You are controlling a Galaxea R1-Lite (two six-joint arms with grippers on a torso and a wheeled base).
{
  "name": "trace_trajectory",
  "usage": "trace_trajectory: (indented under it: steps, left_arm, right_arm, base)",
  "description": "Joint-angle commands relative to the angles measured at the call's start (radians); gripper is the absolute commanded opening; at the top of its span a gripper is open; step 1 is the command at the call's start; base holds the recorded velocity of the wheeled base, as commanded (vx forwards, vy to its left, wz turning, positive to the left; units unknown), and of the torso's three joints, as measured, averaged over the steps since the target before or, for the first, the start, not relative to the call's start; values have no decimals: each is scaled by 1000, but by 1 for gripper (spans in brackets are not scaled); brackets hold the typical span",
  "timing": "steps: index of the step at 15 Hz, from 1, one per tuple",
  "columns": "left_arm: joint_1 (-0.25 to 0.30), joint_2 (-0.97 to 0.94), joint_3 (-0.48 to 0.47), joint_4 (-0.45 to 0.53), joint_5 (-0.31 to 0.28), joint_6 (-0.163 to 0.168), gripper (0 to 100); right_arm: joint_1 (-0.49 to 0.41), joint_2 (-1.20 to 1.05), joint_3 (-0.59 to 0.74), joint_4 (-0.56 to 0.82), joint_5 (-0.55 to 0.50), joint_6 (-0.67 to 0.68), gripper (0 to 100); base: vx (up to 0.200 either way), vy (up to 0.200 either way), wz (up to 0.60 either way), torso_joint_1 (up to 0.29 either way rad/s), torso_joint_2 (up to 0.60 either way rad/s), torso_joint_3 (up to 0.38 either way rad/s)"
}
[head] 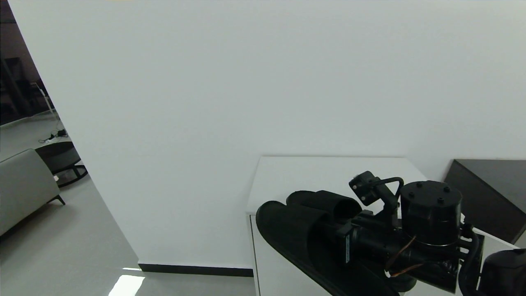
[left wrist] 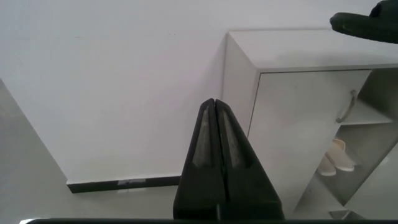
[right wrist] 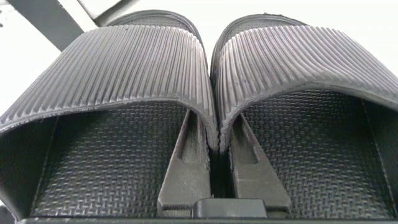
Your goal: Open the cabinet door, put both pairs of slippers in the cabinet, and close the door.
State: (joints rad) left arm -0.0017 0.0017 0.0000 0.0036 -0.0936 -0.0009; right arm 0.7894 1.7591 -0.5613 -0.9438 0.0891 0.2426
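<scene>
A pair of black ribbed slippers (head: 296,226) hangs side by side in the air at the front left corner of the white cabinet (head: 328,172). My right gripper (right wrist: 214,155) is shut on the two inner strap edges of the black slippers (right wrist: 124,62), pinching them together. My left gripper (left wrist: 214,143) is shut with nothing in it, low and to the left of the cabinet (left wrist: 298,46). Beside a door panel (left wrist: 298,130) with a metal handle (left wrist: 347,107), the cabinet's inside shows. A pair of white slippers (left wrist: 339,158) lies on a shelf there.
A white wall (head: 246,82) stands right behind the cabinet. A dark cabinet (head: 489,193) adjoins on the right. A grey sofa (head: 20,189) and a dark round table (head: 61,158) stand far left, with open floor (head: 82,246) between.
</scene>
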Motion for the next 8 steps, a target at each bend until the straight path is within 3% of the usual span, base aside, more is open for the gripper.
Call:
trace_trajectory:
  steps: [1, 6, 8]
  left_arm:
    - [0, 1, 0, 1, 0, 1, 0]
    - [0, 1, 0, 1, -1, 1, 0]
    - [0, 1, 0, 1, -1, 4, 0]
  right_arm:
    - [1, -12, 11, -3, 12, 0, 0]
    - [-1, -17, 54, -39, 60, -5, 0]
    - [-1, -12, 109, -95, 89, -6, 0]
  base:
    - [-200, 0, 0, -7, 2, 7]
    - [-200, 0, 0, -1, 0, 1]
    - [0, 0, 0, 0, 0, 0]
